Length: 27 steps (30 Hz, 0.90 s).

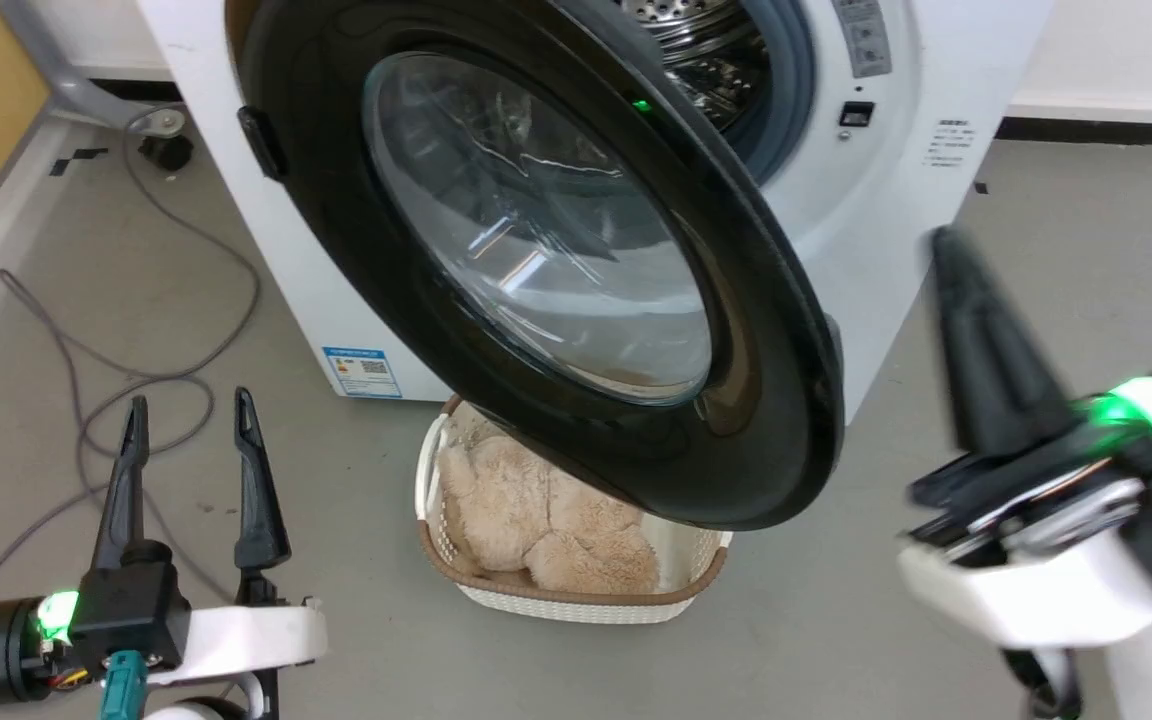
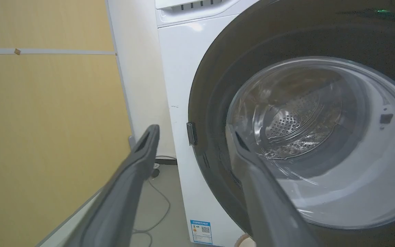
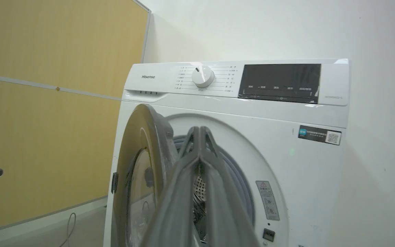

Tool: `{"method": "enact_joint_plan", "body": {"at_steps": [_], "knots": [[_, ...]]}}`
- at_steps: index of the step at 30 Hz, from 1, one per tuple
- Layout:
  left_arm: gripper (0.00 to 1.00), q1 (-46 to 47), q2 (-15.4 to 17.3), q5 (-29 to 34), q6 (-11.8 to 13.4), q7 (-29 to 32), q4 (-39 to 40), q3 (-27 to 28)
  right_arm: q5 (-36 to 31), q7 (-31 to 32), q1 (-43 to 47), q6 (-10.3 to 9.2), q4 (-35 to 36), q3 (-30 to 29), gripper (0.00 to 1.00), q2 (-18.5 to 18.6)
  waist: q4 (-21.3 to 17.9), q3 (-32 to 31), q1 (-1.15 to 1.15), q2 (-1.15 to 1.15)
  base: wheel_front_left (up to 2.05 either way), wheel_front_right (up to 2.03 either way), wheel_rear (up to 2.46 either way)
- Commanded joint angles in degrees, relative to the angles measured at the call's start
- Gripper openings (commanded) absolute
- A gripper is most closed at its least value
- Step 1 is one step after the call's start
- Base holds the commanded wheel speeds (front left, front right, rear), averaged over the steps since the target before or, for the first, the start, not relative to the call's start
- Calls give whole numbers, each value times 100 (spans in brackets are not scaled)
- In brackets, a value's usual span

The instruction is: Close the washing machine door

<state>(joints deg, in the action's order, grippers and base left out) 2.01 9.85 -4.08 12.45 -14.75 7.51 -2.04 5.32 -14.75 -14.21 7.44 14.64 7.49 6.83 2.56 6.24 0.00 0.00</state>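
Head view: the washing machine door [image 1: 536,240] stands ajar in the middle of the frame, swung out from the washing machine [image 1: 871,210], its glossy outer face toward the camera. Its hinge [image 1: 261,140] sits at the upper left. From there the black rim runs down to a free edge at the lower right, so the door's plane slants across the frame from upper left to lower right. Past that edge, at the top of the frame, the steel drum [image 1: 686,40] shows through the gap. Under the door, on the floor [image 1: 836,620], a cream laundry basket [image 1: 576,605] holds a beige plush toy [image 1: 536,520].

The right pincer [image 1: 944,250] stands just right of the free edge without touching it, its two dark fingers pressed together on nothing, tips pointing up the frame. The left pincer [image 1: 189,405] sits at the lower left, fingers spread and empty, well apart from the door and on its hinge side.

The right arm looks the better placed to push, being nearer the free edge, where a push turns the door most easily. In the right wrist view the door shows nearly edge-on, left of the closed fingers, which point past it at the opening. They would probably need to shift left onto the outer face before pressing it toward the machine.
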Motion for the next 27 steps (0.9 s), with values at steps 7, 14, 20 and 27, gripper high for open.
{"method": "enact_joint_plan", "body": {"at_steps": [7,14,20,27], "knots": [[100,-202,-109,79,-194,-25,-109,2,385,-25,-177,5,-369,1434,0,843,149,25,0,0,0,0,0],[100,-181,-248,34,-305,-25,-326,137,551,-25,-133,5,-1345,2070,0,1378,193,176,0,0,0,0,0],[100,-107,-293,218,-338,-25,-525,108,635,-25,-194,5,-2161,2018,0,1543,258,356,0,0,0,0,0],[100,25,-391,221,-368,-25,-662,93,719,-25,-562,5,-2747,1901,0,1559,334,606,0,0,0,0,0]]}}
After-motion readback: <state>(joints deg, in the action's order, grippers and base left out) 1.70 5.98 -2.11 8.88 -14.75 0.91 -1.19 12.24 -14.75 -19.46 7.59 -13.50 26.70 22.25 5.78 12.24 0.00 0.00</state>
